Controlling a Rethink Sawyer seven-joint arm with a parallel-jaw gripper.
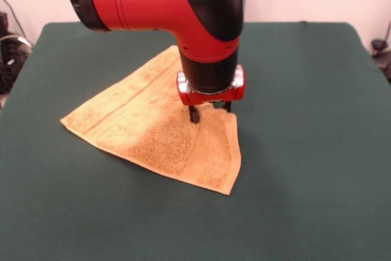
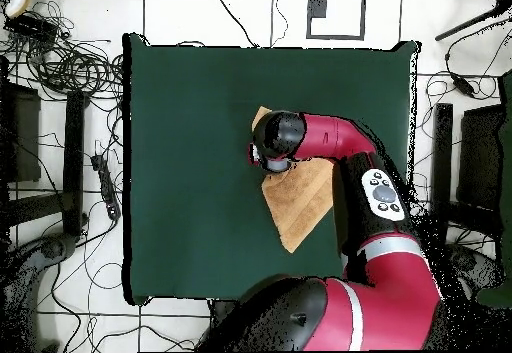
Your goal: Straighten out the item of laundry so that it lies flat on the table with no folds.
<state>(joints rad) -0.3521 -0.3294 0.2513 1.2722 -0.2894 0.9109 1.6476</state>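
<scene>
Fluffy terry towel (image 1: pixel 165 139) (matt felt table (image 1: pixel 305 151))

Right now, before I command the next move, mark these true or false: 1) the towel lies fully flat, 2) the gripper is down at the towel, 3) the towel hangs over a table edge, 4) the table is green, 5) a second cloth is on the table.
1) False. The towel has a part folded over itself and reads as a triangle-like shape.
2) True. The gripper is down at the towel near its upper fold; it is open.
3) False. The towel sits well inside the table.
4) True. The table is dark green.
5) False. Only one towel shows.
</scene>
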